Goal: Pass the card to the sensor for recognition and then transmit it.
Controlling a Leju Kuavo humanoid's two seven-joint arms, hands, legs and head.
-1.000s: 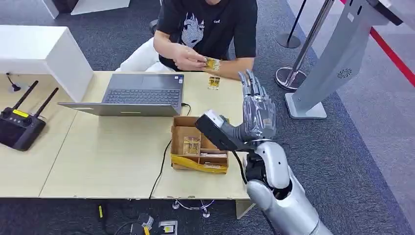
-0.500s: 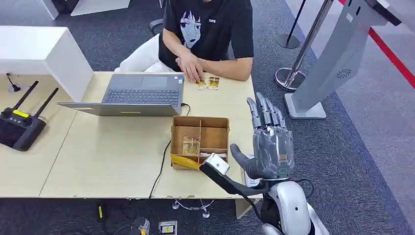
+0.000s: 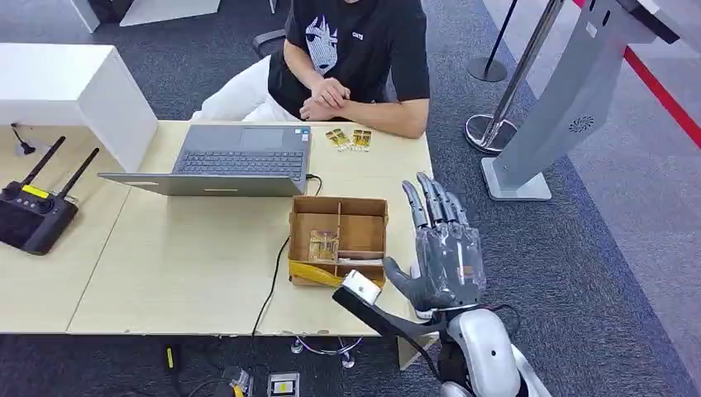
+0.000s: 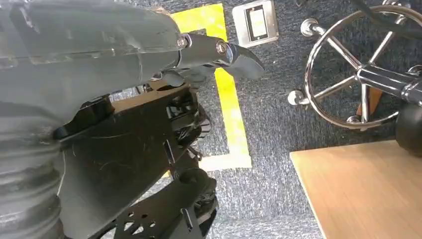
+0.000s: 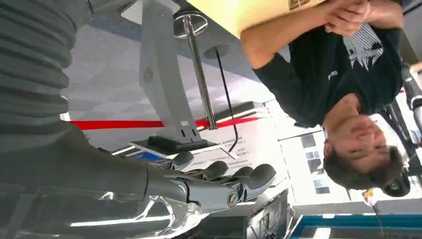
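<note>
Head view: right hand (image 3: 442,248) raised over the worktop's (image 3: 165,273) right edge, at about 4 o'clock from the cardboard box (image 3: 339,240). Fingers (image 3: 434,203) straight and spread, pointing to 12 o'clock, thumb out toward 9 o'clock, nothing held. Right wrist view agrees: fingers (image 5: 249,177) extended side by side, nothing between them.

Left wrist view: left hand (image 4: 99,45) hangs low over dark carpet with yellow floor tape (image 4: 226,89), a chrome chair base (image 4: 358,74) near it. One finger tip (image 4: 239,55) shows, sticking out straight; rest of the fingers hidden behind the cover, so cannot tell if spread or curled; nothing seen held.

Cards (image 3: 349,139): two small gold ones lying flat side by side near the worktop's far edge, at 12 o'clock from the box, just right of the laptop (image 3: 236,161). Person (image 3: 355,58) in black T-shirt sits behind them, hands clasped just beyond the cards at 11 o'clock, not touching them. More gold card-like pieces in the box compartments, one (image 3: 323,246) in the middle-left cell; detail too small.

Black device with white end (image 3: 364,294) sticks out from the right wrist toward 10 o'clock, over the box's near right corner. Black controller with two antennas (image 3: 37,207) at the worktop's left end. Grey kiosk stand (image 3: 570,107) and chrome stanchion (image 3: 504,91) on the floor at 2 o'clock.
</note>
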